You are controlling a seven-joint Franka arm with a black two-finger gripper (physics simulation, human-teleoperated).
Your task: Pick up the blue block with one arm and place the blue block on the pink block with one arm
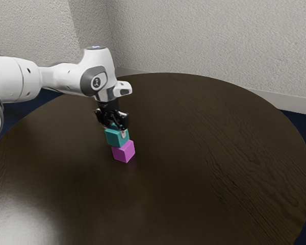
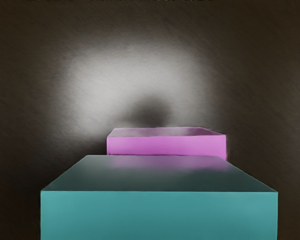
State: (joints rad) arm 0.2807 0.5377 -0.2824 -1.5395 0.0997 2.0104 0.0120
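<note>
My hand (image 1: pixel 117 130) is clamped on the blue block (image 1: pixel 113 138), one finger on each side near its top. The block hangs straight under the hand, its underside just above the pink block (image 1: pixel 124 151) standing below on the dark worktop (image 1: pixel 219 153)

A blue block (image 1: pixel 113 137) above pink block (image 1: pixel 124 151)

We see a round dark wood table (image 1: pixel 219 168) with visible grain. Behind it is a white rough-textured wall (image 1: pixel 219 35), with a corner at far left and a pale baseboard (image 1: pixel 288 97) along its foot. Dark blue floor (image 1: pixel 302 120) shows at far right. A bright light patch (image 1: pixel 20 224) lies on the tabletop near left. In the wrist view, a soft glow (image 2: pixel 140 75) sits on the same dark surface.
</note>
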